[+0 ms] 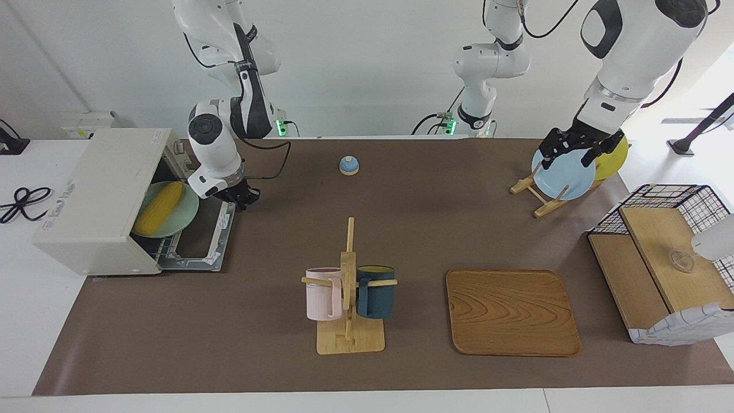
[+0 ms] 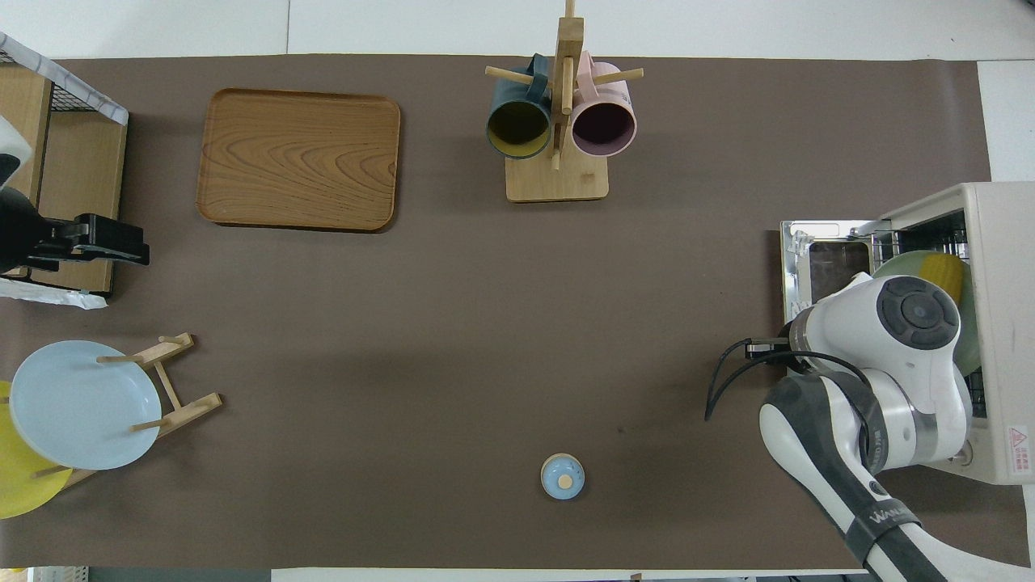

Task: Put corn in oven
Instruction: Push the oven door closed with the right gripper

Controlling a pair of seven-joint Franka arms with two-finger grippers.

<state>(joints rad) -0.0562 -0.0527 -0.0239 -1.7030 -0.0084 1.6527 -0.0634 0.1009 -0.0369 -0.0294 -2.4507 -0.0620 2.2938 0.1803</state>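
The corn [image 1: 159,207] lies on a pale green plate [image 1: 186,215] on the wire rack inside the off-white oven [image 1: 97,195] at the right arm's end of the table. The oven's door [image 1: 200,241] is open and lies flat. In the overhead view the corn [image 2: 944,271] peeks out past the right arm's wrist. My right gripper [image 1: 241,197] is just above the table beside the open door, at its edge nearer the robots, and holds nothing. My left gripper [image 1: 573,155] waits open high over the table.
A small blue bell [image 1: 349,165] sits mid-table near the robots. A wooden mug rack [image 1: 348,287] holds a pink and a dark blue mug. A wooden tray [image 1: 510,312] lies beside it. A plate rack with a yellow plate [image 1: 613,160] and a wire-and-wood basket [image 1: 659,258] stand at the left arm's end.
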